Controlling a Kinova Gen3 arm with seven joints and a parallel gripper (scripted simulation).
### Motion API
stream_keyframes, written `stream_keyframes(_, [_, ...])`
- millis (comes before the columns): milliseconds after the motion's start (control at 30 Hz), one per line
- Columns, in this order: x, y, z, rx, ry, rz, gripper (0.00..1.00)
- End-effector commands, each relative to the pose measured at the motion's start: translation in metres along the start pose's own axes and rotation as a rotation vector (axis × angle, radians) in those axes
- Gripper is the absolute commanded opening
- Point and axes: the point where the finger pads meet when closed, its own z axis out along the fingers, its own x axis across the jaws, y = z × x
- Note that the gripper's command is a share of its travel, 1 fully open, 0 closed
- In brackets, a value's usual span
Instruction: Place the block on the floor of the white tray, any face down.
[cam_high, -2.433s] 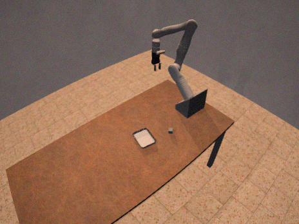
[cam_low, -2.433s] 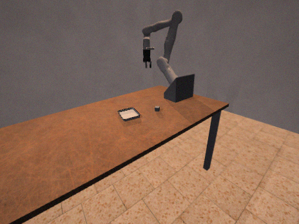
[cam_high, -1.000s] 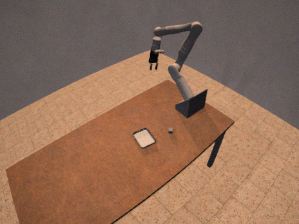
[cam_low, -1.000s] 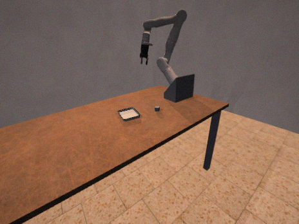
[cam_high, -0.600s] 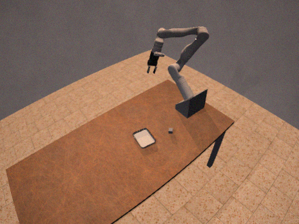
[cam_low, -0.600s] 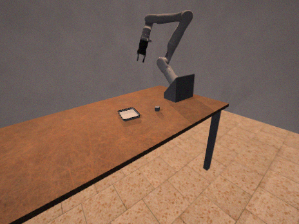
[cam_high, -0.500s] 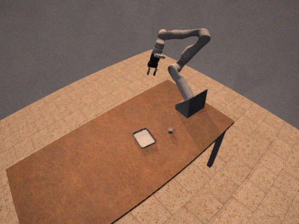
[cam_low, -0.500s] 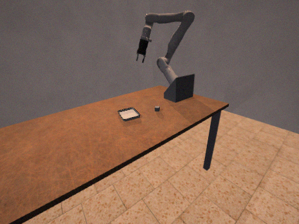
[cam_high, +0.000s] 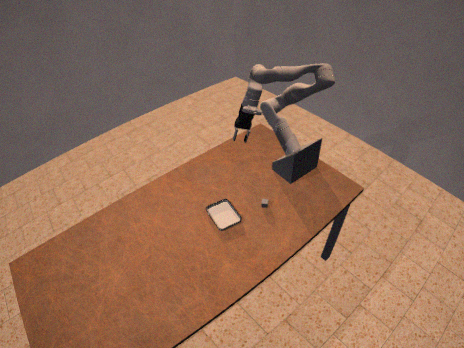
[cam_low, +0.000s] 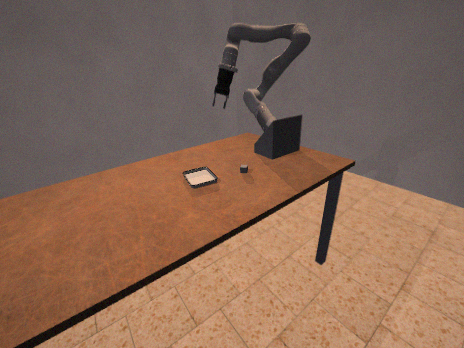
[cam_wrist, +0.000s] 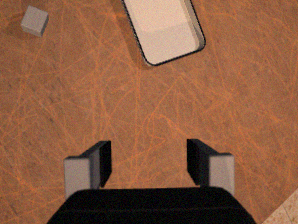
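A small grey block (cam_high: 264, 202) lies on the brown table, a short way to the right of the white tray (cam_high: 223, 214) with a dark rim. Both also show in the exterior view, the block (cam_low: 244, 168) and the tray (cam_low: 200, 176). In the wrist view the block (cam_wrist: 34, 21) is at the top left and the tray (cam_wrist: 164, 29) at the top middle, partly cut off. My gripper (cam_high: 241, 135) hangs high above the table's far side, open and empty; it shows in the exterior view (cam_low: 219, 103) and the wrist view (cam_wrist: 149, 162).
The arm's dark grey base block (cam_high: 297, 161) stands on the table at the far right end. The table edge and tiled floor (cam_wrist: 286, 210) show at the bottom right of the wrist view.
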Motion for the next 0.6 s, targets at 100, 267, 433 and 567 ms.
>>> stream_keyframes(100, [-0.03, -0.083, 0.057, -0.012, -0.066, 0.1, 1.0])
stream_keyframes(267, [-0.054, -0.111, 0.088, -0.022, -0.115, 0.151, 1.0])
stream_keyframes(433, [-0.089, -0.142, 0.13, -0.041, -0.179, 0.214, 1.0])
stream_keyframes(567, [-0.117, -0.158, 0.16, -0.062, -0.234, 0.268, 1.0])
